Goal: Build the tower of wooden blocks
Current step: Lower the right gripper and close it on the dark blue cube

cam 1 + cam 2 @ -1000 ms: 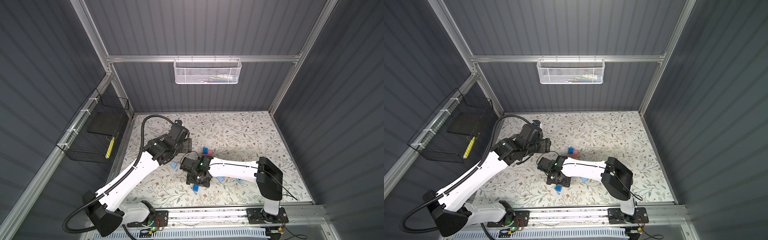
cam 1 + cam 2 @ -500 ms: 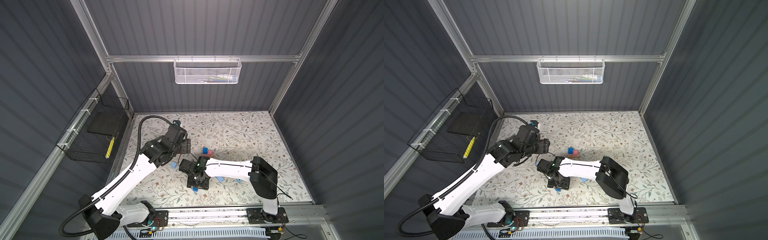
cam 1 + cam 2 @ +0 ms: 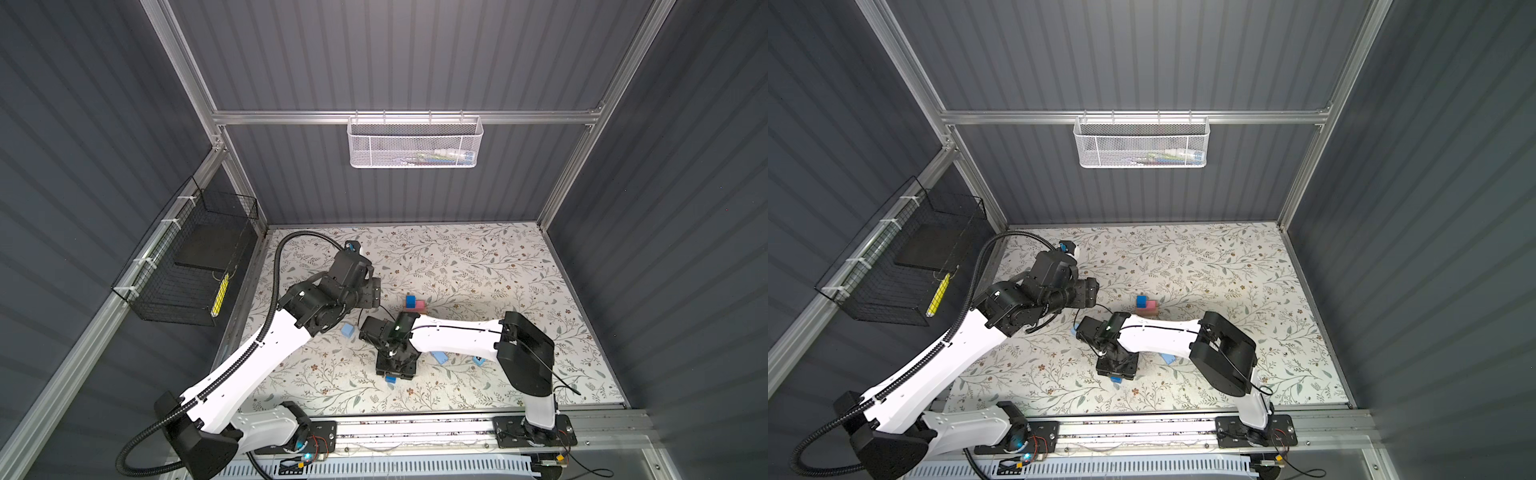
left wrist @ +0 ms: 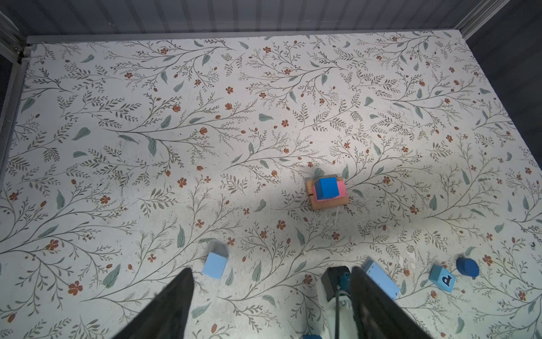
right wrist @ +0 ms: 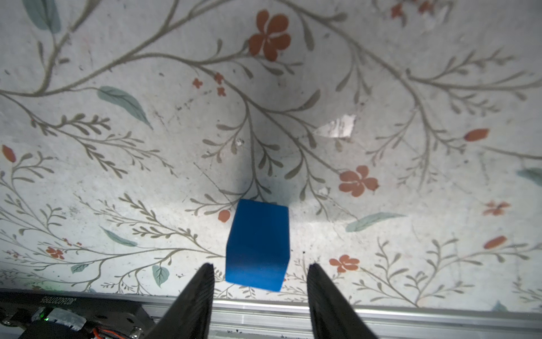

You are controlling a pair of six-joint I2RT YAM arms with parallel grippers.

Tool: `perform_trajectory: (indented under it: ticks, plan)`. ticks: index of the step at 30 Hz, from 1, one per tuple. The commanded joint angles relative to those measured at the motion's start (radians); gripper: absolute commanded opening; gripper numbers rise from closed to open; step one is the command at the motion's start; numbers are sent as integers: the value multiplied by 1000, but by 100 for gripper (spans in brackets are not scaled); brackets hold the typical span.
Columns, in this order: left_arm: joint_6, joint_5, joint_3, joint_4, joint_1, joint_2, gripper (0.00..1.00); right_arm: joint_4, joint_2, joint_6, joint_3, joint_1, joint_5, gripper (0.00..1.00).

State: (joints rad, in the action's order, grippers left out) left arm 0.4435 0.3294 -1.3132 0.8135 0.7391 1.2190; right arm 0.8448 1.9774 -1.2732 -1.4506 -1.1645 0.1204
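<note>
The wood block tower (image 3: pixel 414 305) (image 4: pixel 327 192) stands mid-table: tan bars below, a pink bar on them, a blue cube on top. My right gripper (image 5: pixel 260 265) (image 3: pixel 397 370) points down near the front and straddles a dark blue cube (image 5: pixel 258 243) (image 3: pixel 1115 379) lying on the table. Its jaws are open, with a gap on each side of the cube. My left gripper (image 4: pixel 272 269) (image 3: pixel 371 291) hovers left of the tower, open and empty. A light blue cube (image 4: pixel 215 265) lies near one left fingertip.
A light blue bar (image 4: pixel 381 278), a lettered light blue cube (image 4: pixel 442 278) and a dark blue cylinder (image 4: pixel 467 267) lie right of the right gripper. A black wire basket (image 3: pixel 187 270) hangs on the left wall, a white one (image 3: pixel 415 143) on the back wall.
My right gripper has come down over the dark blue cube and its jaws have narrowed. The left arm has hardly moved.
</note>
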Motion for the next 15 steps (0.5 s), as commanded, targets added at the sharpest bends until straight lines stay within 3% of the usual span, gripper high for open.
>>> perform_trajectory:
  ticks: [1, 15]
  plan:
    - [-23, -1, 17, 1, 3, -22, 83, 8, 41, 13, -6, 5, 19, 52]
    - [-29, 0, 31, -2, 3, -26, 83, 0, 45, 8, 2, 16, 27, 41]
